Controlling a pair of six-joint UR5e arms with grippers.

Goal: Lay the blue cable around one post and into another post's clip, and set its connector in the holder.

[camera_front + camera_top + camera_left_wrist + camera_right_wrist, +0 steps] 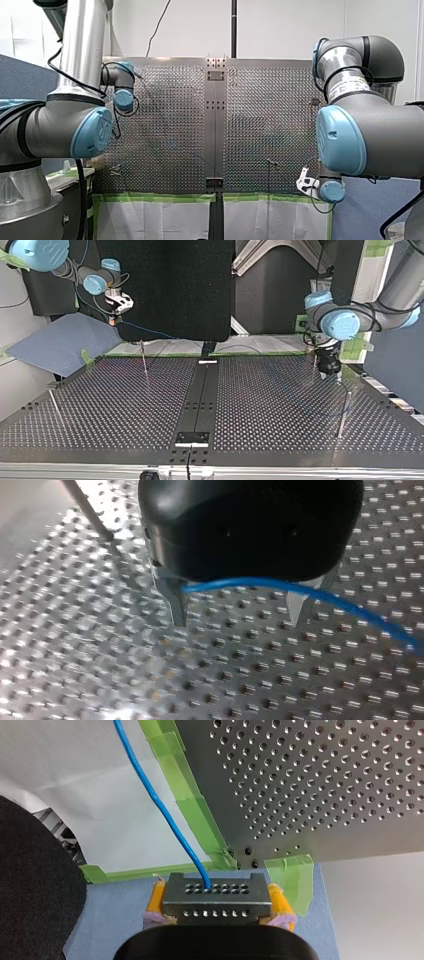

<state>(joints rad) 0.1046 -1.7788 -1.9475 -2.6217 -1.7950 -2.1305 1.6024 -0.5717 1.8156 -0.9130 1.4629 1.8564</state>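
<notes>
In the right wrist view my right gripper (218, 906) is shut on the grey metal connector (215, 892), with yellow pads (157, 901) on both its sides. The blue cable (165, 815) leaves the connector and runs off past the taped table corner. In the top view that gripper (121, 304) hangs beyond the table's far left edge, and the cable (150, 332) trails from it toward the middle. My left gripper (237, 622) stands open just above the perforated plate. The cable (280, 586) crosses between its metal fingers (176, 605), close under the black body.
Thin posts stand on the plate in the top view: one at the far left (144, 360), one at the near left (55, 407), one at the near right (343, 412). A black bracket (192, 437) sits on the centre strip. A blue mat (60, 342) lies off the table's far left corner.
</notes>
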